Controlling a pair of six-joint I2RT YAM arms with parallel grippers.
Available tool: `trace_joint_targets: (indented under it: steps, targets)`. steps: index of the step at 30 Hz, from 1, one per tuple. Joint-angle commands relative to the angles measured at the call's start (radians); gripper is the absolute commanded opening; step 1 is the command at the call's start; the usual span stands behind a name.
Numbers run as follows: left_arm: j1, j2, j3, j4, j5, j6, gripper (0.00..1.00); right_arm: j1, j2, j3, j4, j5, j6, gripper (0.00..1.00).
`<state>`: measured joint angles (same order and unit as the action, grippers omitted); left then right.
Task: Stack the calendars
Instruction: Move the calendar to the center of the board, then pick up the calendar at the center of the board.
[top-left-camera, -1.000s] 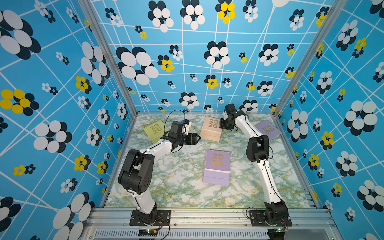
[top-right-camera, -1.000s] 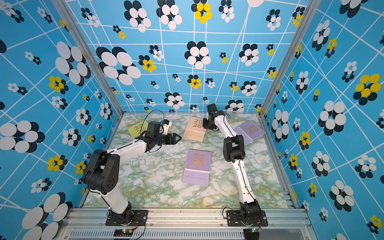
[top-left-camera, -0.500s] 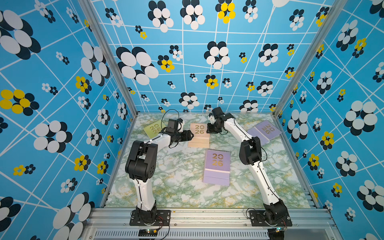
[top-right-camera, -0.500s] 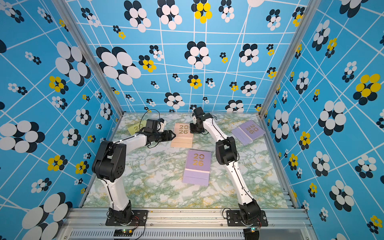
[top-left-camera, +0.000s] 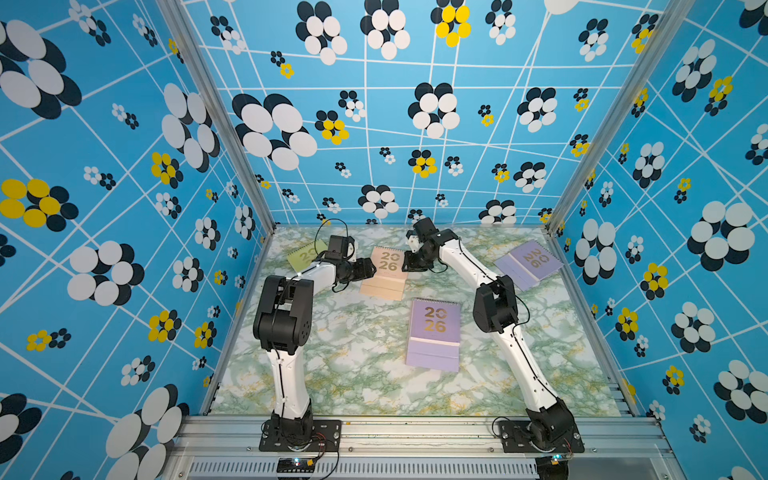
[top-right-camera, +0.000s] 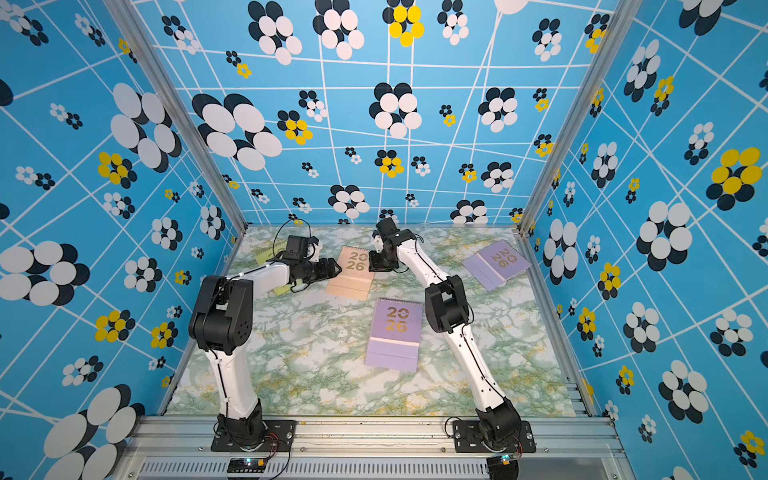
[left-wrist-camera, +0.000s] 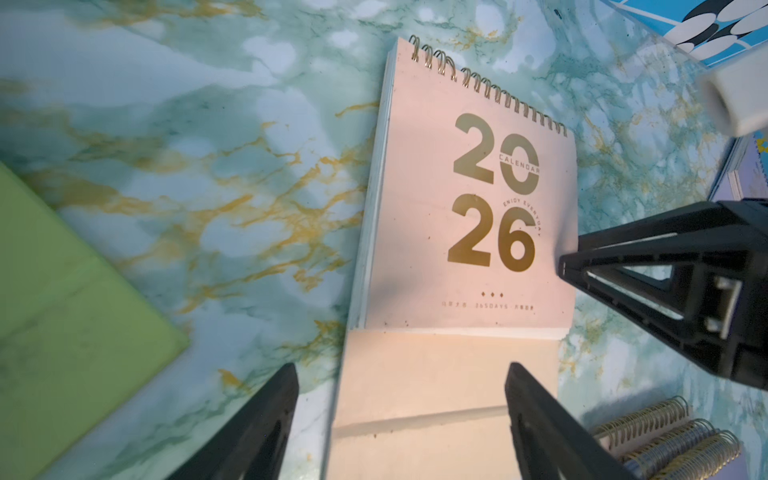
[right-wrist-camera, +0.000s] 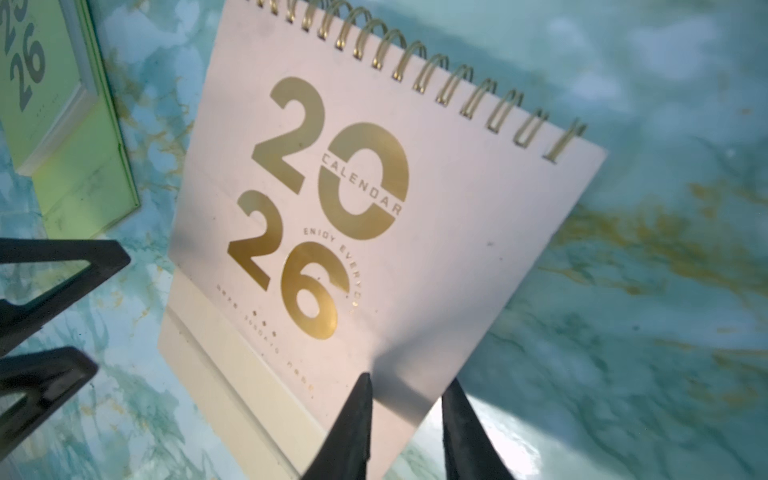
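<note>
Right wrist view puts the right pincer (right-wrist-camera: 410, 378) at a long side edge of the peach calendar (right-wrist-camera: 374, 232). One fingertip sits over the cover's rim. Its mate hangs just off it above the marble-patterned table (right-wrist-camera: 623, 332). The jaws stand a narrow slot apart and clench nothing. Ahead of the tips lies the gold "2026", and farther on the calendar's spiral-bound end.

Across the cover from this pincer is the left pincer (left-wrist-camera: 402, 368), spread wide and grasping nothing. One of its fingers is over the plain flap below the printed cover, and the other is just off the flap's edge. Whether either touches the flap I cannot tell.

In both top views the two pincers face each other, with the peach calendar lying flat on the table between them.

Behind the left pincer, on the side away from the right one, the yellow-green calendar (top-left-camera: 303, 257) lies flat, partly hidden by that arm's wrist. Nearer the arm bases than either pincer, between the two arms, a lilac calendar (top-left-camera: 434, 332) lies flat, apart from the peach one. Well off behind the right pincer, near the table's far side edge, a second lilac calendar (top-left-camera: 530, 262) lies askew. It seems to rest on another lilac one shifted beneath it, though I cannot be sure.
</note>
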<state>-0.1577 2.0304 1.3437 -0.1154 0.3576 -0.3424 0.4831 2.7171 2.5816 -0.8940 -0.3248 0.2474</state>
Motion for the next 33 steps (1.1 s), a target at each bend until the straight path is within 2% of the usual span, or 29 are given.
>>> trace_joint_targets:
  steps: [1, 8, 13, 26, 33]
  targets:
    - [0.009, 0.042, 0.057, -0.046, -0.005, 0.022, 0.80, 0.008, 0.012, 0.023, -0.002, -0.018, 0.023, 0.34]
    - [0.017, 0.094, 0.127, -0.060, -0.001, 0.012, 0.80, 0.007, -0.031, -0.043, 0.030, 0.015, 0.108, 0.51]
    - [0.018, 0.147, 0.184, -0.084, 0.009, 0.009, 0.80, 0.009, -0.059, -0.099, 0.064, 0.012, 0.172, 0.56]
    - [0.006, 0.197, 0.227, -0.096, 0.039, -0.026, 0.79, 0.031, -0.041, -0.098, 0.104, -0.031, 0.252, 0.58]
    - [-0.001, 0.168, 0.154, -0.055, 0.073, -0.044, 0.78, 0.046, -0.013, -0.069, 0.109, -0.046, 0.261, 0.58]
